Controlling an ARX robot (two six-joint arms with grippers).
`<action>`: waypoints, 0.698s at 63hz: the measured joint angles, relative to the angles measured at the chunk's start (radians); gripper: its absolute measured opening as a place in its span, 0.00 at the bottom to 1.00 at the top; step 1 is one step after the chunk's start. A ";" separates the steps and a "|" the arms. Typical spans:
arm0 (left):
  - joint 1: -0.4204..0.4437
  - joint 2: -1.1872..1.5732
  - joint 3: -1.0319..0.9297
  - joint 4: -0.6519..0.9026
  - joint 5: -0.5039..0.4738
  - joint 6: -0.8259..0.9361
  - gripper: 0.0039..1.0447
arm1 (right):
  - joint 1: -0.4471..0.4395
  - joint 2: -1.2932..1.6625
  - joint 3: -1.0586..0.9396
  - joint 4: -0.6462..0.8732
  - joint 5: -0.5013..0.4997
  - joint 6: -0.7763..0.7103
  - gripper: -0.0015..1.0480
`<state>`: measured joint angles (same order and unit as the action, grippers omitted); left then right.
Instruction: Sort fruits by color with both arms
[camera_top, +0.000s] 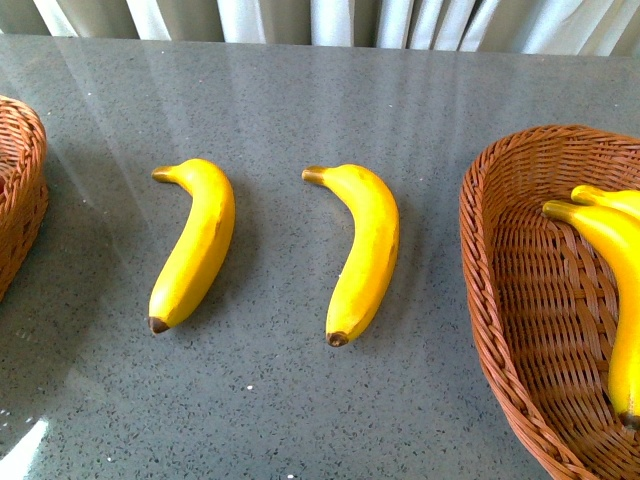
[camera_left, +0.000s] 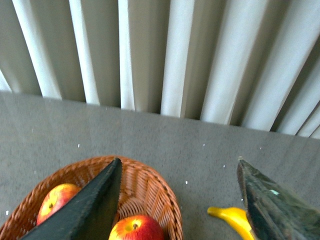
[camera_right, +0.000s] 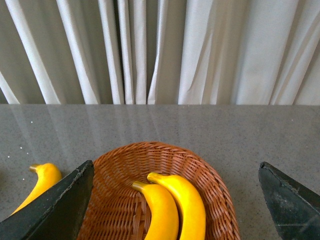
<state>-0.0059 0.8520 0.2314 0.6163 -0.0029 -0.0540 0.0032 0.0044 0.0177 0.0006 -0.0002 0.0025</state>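
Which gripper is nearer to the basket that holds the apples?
Left. The left gripper hangs close above the apple basket, jaws open. The right gripper hangs open above the banana basket, on the other side of the table.

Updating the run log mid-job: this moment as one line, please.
table: left banana, right banana loose | right basket: banana pair | left basket: two apples visible | left gripper: open, empty | right gripper: open, empty
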 joint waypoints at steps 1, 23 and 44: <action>0.000 -0.011 -0.009 0.001 0.002 0.010 0.51 | 0.000 0.000 0.000 0.000 0.000 0.000 0.91; 0.002 -0.193 -0.130 -0.061 0.003 0.042 0.01 | 0.000 0.000 0.000 0.000 0.000 0.000 0.91; 0.002 -0.372 -0.195 -0.175 0.003 0.043 0.01 | 0.000 0.000 0.000 0.000 0.000 0.000 0.91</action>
<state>-0.0044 0.4797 0.0364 0.4416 0.0002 -0.0109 0.0032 0.0044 0.0177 0.0006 0.0002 0.0025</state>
